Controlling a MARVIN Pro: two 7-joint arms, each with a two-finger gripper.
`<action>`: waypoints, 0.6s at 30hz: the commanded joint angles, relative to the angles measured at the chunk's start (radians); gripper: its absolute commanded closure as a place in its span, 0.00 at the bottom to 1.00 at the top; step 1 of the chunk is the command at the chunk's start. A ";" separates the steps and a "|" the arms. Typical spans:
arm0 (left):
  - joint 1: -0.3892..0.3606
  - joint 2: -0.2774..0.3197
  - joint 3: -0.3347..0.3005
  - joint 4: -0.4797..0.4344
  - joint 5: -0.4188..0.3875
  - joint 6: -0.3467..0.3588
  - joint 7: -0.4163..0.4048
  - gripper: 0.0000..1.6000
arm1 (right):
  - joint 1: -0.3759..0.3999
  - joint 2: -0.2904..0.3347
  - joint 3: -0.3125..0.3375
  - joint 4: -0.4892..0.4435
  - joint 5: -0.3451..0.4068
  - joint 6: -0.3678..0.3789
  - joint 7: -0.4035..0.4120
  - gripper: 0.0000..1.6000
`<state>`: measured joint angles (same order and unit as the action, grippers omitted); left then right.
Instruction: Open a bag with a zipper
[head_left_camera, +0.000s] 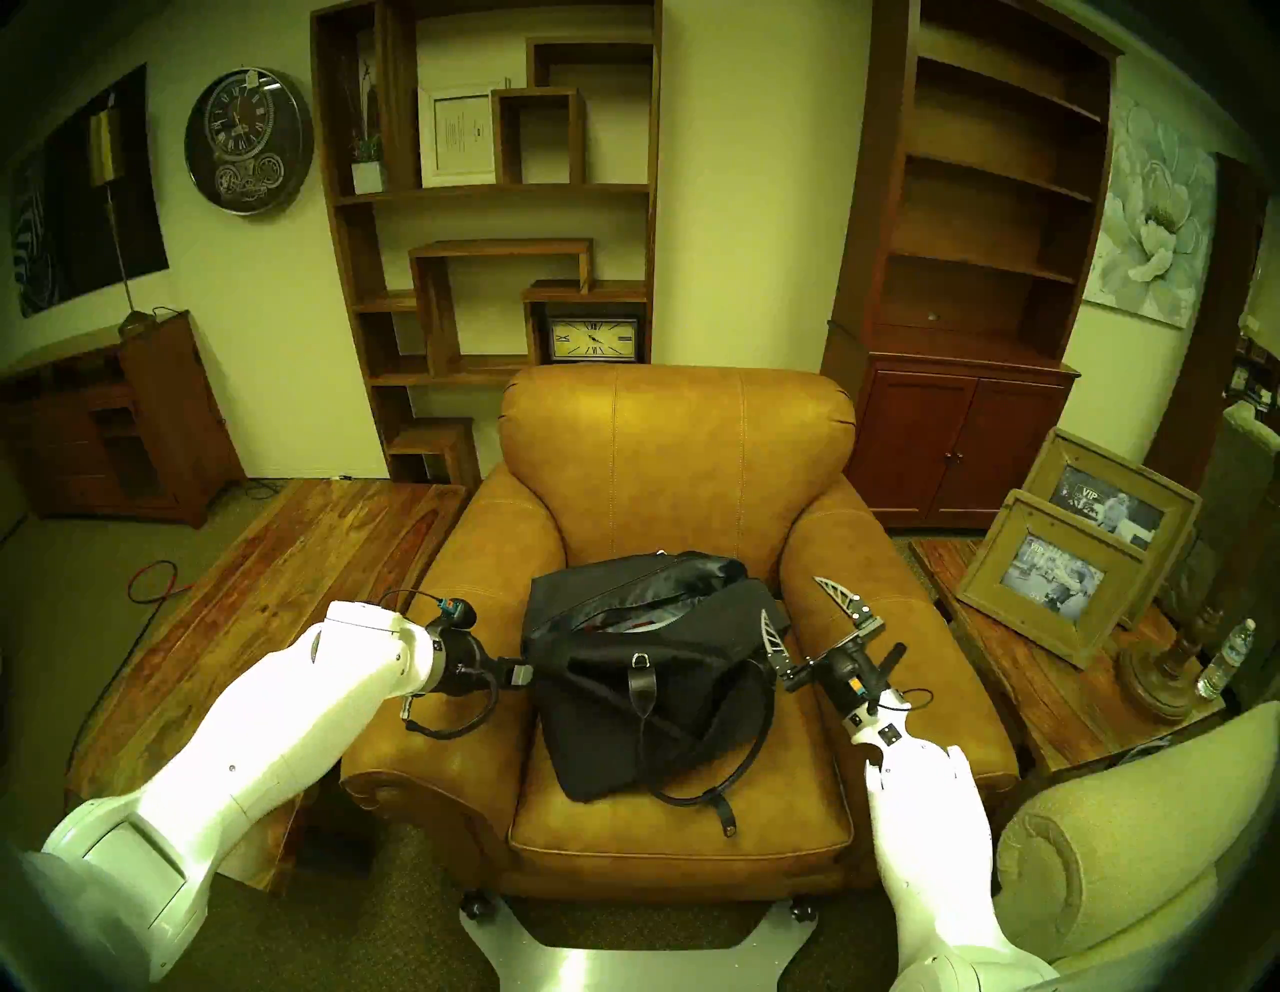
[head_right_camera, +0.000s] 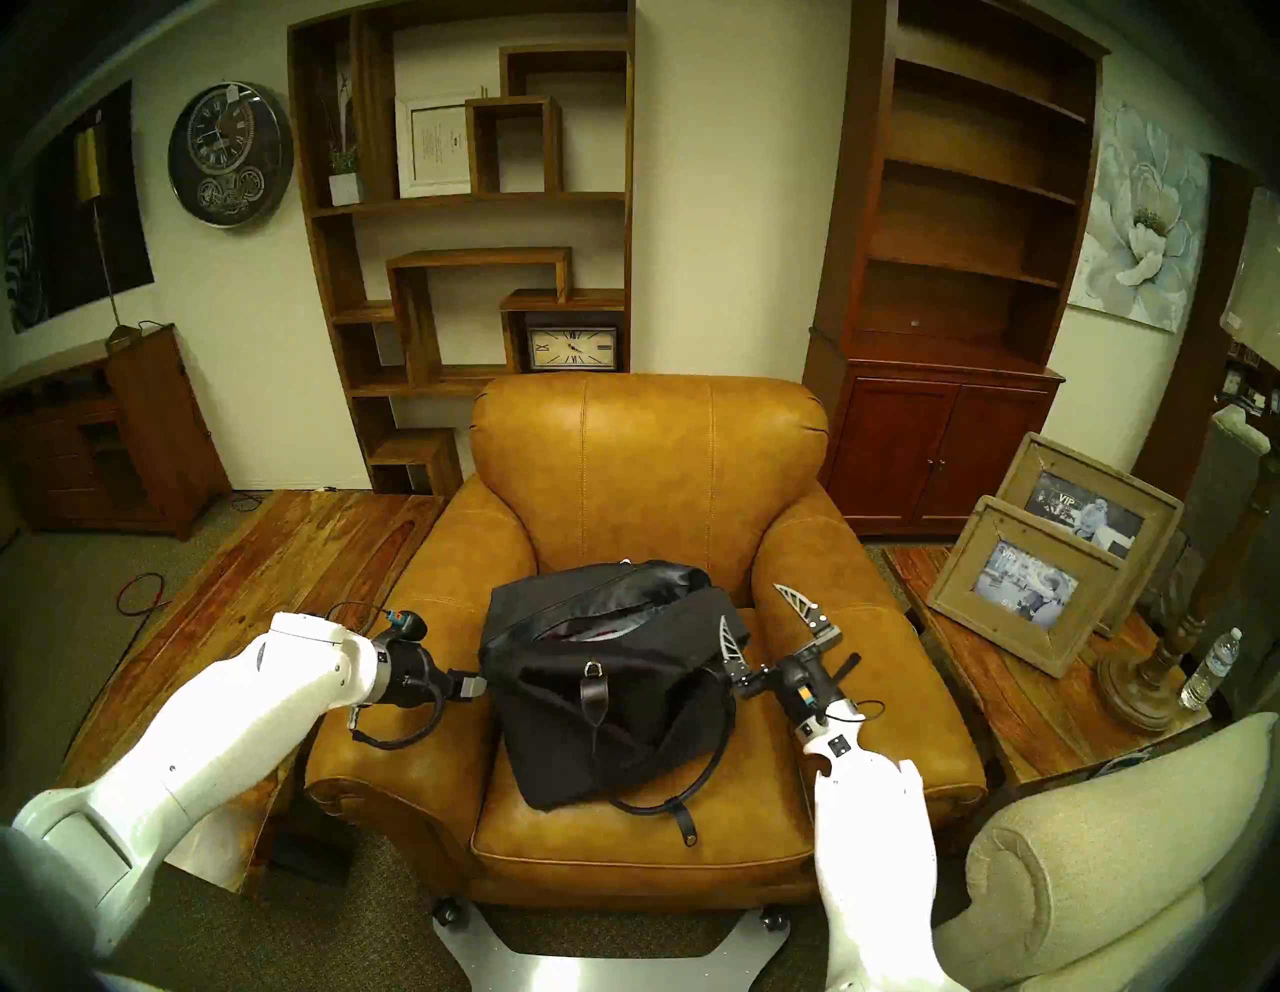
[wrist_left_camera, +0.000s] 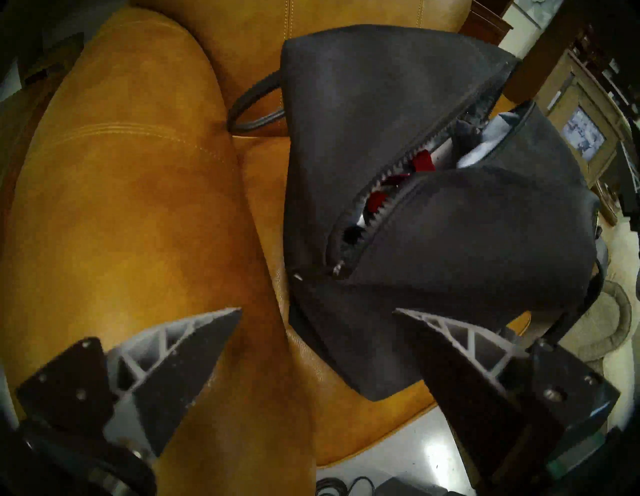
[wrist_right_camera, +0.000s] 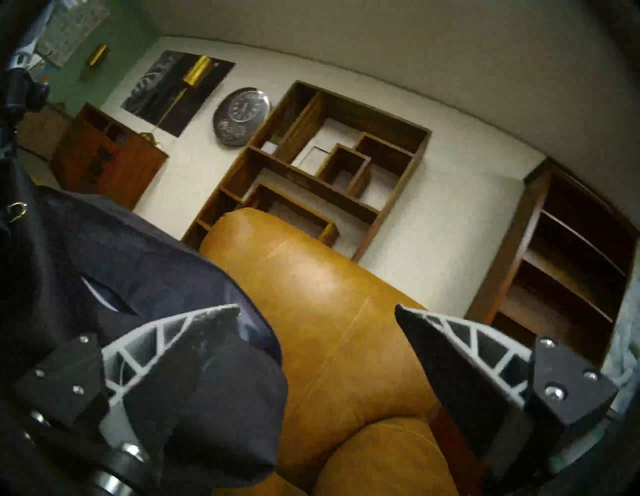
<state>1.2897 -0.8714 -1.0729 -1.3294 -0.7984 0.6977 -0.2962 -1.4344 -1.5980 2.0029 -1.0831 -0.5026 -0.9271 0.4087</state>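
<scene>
With both my left gripper (wrist_left_camera: 317, 313) and right gripper (wrist_right_camera: 317, 311) spread apart beside the unzipped bag (head_left_camera: 623, 665), the only writing I read is "VIP" on a framed photo (head_left_camera: 1051, 578).

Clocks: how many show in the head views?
2. A round dark wall clock hangs left of the shelving unit. A rectangular mantel clock sits low on that unit, behind the armchair. None seems hidden.

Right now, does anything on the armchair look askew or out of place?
Nothing is damaged or spilled. The bag slumps on the armchair with its zipper gaping, red contents showing, one handle trailing over the seat.
</scene>
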 joint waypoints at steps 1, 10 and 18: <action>0.089 0.078 0.006 -0.088 -0.011 -0.013 -0.062 0.00 | -0.032 -0.040 0.022 -0.058 0.090 0.023 -0.010 0.00; 0.173 0.112 0.047 -0.163 -0.006 -0.056 -0.114 0.00 | -0.076 -0.037 -0.023 -0.059 0.163 0.084 0.014 0.00; 0.221 0.138 0.080 -0.212 0.000 -0.099 -0.140 0.00 | -0.115 -0.032 -0.077 -0.074 0.231 0.145 0.048 0.00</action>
<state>1.4645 -0.7682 -0.9991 -1.4839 -0.8044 0.6412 -0.4083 -1.5225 -1.6296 1.9741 -1.1256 -0.3334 -0.8184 0.4351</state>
